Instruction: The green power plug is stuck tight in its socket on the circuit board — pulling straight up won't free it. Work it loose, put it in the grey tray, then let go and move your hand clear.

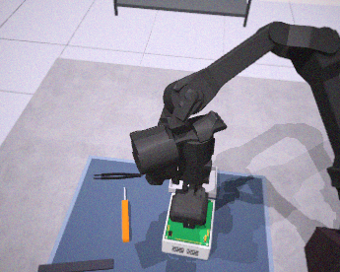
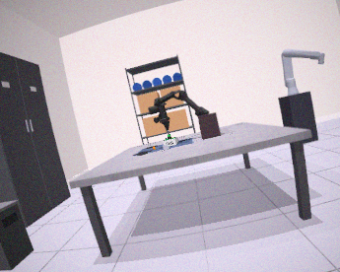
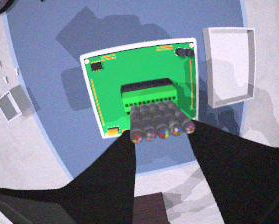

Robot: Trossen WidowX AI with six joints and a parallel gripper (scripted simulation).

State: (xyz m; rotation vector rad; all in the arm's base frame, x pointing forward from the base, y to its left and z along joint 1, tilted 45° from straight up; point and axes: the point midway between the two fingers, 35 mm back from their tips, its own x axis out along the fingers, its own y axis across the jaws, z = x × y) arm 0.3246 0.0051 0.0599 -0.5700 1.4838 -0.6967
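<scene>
The claw [image 1: 188,223] [image 2: 168,131] [image 3: 160,131] was clamped on the green power plug [image 2: 169,136] [image 3: 149,96], at its cable end; whether the pads pressed the plug body or only the 5 grey cables [image 3: 162,117], I could not tell. The plug was ahead of the fingertips in the wrist view, seemingly in its black socket [image 3: 146,84] on the circuit board [image 1: 185,236] [image 3: 107,89].

If the pull went straight up, I judged, the tight fit could make the fingers slip along the cables, or the board could lift too. Too wide a rocking could twist the plug in the grip, and a sudden release could swing it against the grey tray [image 1: 214,188] [image 3: 206,67], right of the claw in the wrist view.

The plug's long axis ran across, roughly from 1 finger's side to the other, slightly slanted; its cable side pointed toward the claw.
</scene>
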